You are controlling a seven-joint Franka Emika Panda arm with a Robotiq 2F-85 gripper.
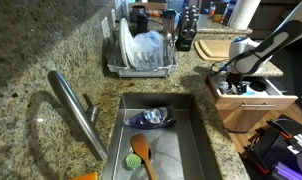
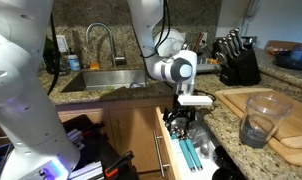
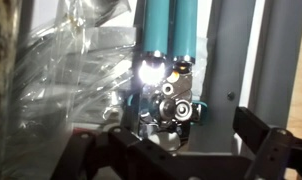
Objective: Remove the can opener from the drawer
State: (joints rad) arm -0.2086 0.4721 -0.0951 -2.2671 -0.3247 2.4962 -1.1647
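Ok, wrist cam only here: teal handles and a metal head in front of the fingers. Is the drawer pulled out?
Observer: Yes. The drawer is pulled well out, and the gripper is down over it.
Operator: Anything close by to watch for?
Observer: A clear glass stands on the counter in front of the cutting board, which lies beside the drawer.
Operator: And further back?
Observer: A knife block stands behind that board.
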